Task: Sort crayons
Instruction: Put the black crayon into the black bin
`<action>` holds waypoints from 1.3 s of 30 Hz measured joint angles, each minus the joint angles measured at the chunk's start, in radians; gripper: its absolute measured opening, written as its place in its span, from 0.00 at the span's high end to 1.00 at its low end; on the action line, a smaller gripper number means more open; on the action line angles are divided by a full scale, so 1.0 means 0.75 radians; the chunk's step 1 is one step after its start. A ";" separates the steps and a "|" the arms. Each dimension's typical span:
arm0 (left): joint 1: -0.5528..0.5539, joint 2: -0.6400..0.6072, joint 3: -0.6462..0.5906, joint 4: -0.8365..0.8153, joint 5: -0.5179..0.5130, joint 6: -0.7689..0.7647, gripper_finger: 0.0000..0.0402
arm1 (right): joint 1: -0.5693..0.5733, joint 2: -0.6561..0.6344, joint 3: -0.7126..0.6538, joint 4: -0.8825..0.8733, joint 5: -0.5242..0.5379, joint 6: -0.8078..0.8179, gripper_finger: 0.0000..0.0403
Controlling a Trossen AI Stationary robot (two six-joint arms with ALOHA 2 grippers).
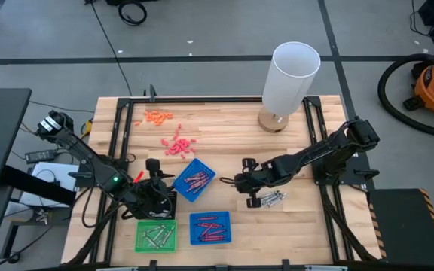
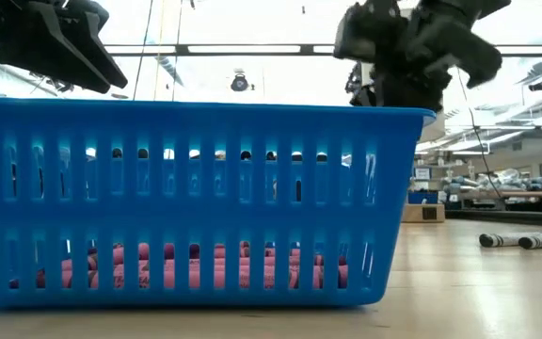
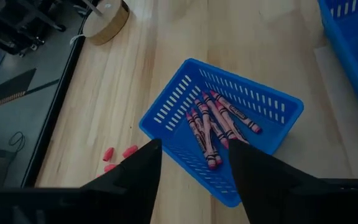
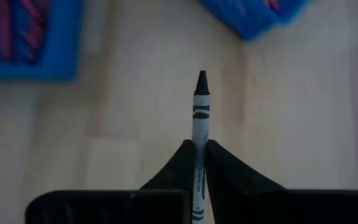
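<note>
Between the pinched fingers of the right gripper [image 4: 201,152], a single grey crayon [image 4: 201,118] stands out past the fingertips, dark point foremost, above bare wood of the table [image 1: 224,124]. Seen from overhead, this gripper [image 1: 245,183] hangs near mid-table, just beside a small loose cluster of grey crayons [image 1: 268,199] lying on the wood. Red crayons [image 3: 215,121] lie heaped in a tilted blue tray [image 3: 272,102], which sits directly ahead of the left gripper [image 3: 194,165]; its two dark fingers [image 3: 138,171] stand apart with nothing between them. From above, the left gripper [image 1: 155,188] is at the near-left part of the table, with the tilted blue tray [image 1: 206,169] just beside it. A second blue tray [image 1: 210,218], nearer the front edge, also holds red crayons [image 1: 209,228], and a green tray [image 1: 157,224] to its left holds grey crayons [image 1: 155,237]. The level view is filled by the slotted wall of a blue tray [image 2: 186,202], with reddish crayons [image 2: 205,268] visible through its lower slots. Farther back lie scattered salmon-pink bits [image 1: 178,144] and orange bits [image 1: 157,116]. A white cylinder [image 1: 291,75] on a round wooden base stands at the far side.
</note>
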 joint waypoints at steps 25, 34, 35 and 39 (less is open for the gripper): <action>0.252 0.005 0.001 0.729 0.296 0.476 0.48 | -0.107 -0.003 0.002 1.328 -0.210 -0.698 0.90; 0.419 0.005 0.001 0.951 0.503 0.538 0.48 | -0.110 -0.003 0.002 1.462 -0.258 -0.784 0.90; 0.432 0.005 0.001 0.981 0.530 0.550 0.48 | -0.111 -0.003 0.002 1.466 -0.259 -0.785 0.90; 0.463 0.005 0.001 1.104 0.616 0.628 0.48 | -0.118 -0.003 0.002 1.464 -0.261 -0.785 0.90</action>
